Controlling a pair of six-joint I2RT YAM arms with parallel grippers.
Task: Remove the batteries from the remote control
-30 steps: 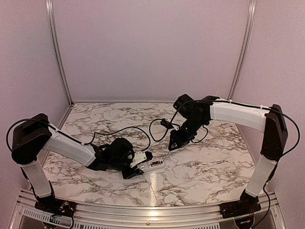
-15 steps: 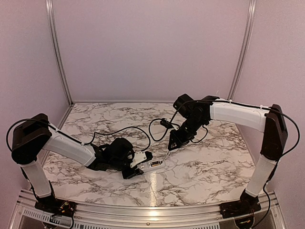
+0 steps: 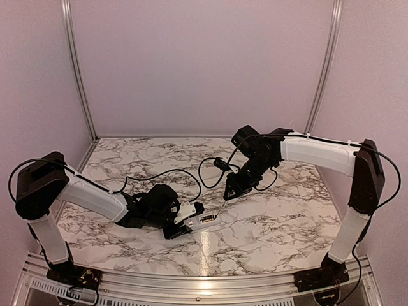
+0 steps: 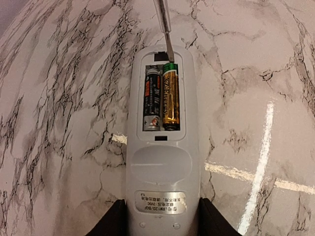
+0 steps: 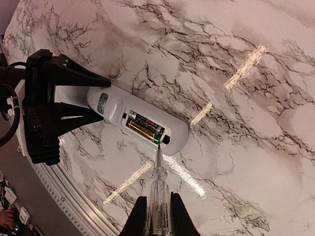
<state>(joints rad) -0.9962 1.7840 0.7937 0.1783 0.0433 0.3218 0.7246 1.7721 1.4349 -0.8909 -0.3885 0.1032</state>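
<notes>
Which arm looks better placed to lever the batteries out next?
Right. The right gripper holds the thin tool, tip at the gold battery's end; the left gripper is clamped on the remote control, steadying it.

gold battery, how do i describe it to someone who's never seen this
On the marble table lies a white remote control, back open. Two batteries sit side by side in its bay: it is the gold one with a green end, nearest the thin tool's tip, not the black one beside it.
</notes>
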